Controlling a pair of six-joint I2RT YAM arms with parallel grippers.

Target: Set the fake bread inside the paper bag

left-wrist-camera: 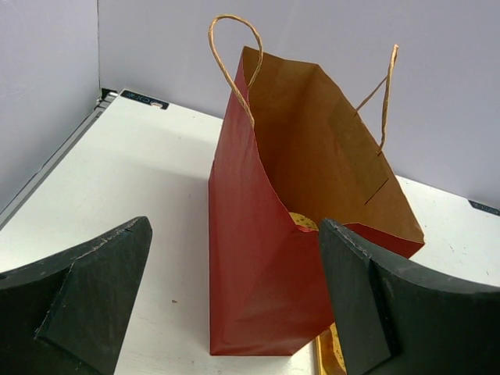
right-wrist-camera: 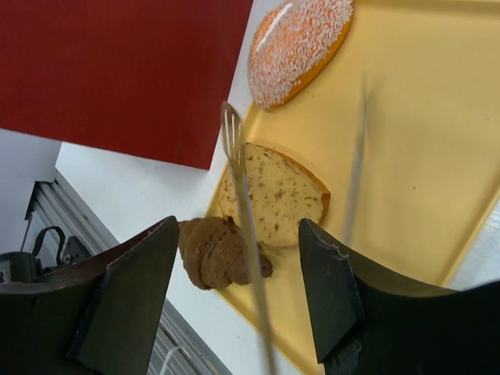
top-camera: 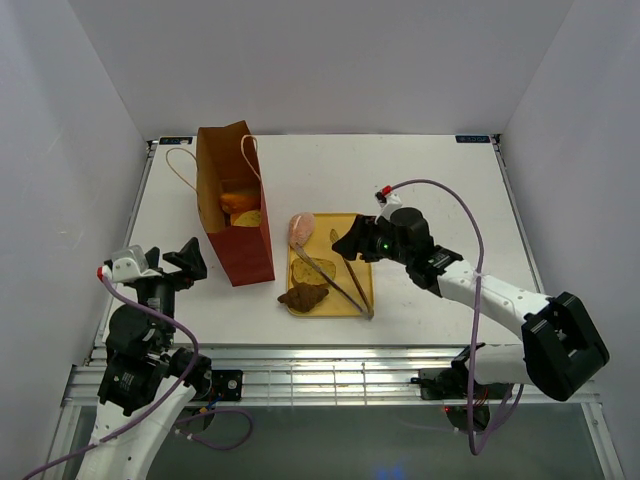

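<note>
My right gripper [right-wrist-camera: 238,226] hangs spread open over the yellow tray [right-wrist-camera: 414,156], grasping nothing, with the silver tongs [right-wrist-camera: 232,133] showing between its fingers. A speckled slice [right-wrist-camera: 281,195] lies mid-frame, a brown croissant [right-wrist-camera: 211,254] lower left, a pink roll [right-wrist-camera: 301,47] at the top. My left gripper [left-wrist-camera: 234,226] is open too, empty, facing the upright paper bag [left-wrist-camera: 258,266], which has orange bread [top-camera: 240,203] inside

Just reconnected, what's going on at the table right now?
The right tool hangs open over the yellow tray, with the tongs falling toward the tray beneath it, not clamped. A pink roll, a speckled slice and a croissant are not yet bagged. The paper bag stands upright left of the tray with some bread already inside. The left tool is open and empty, facing the bag.
</note>
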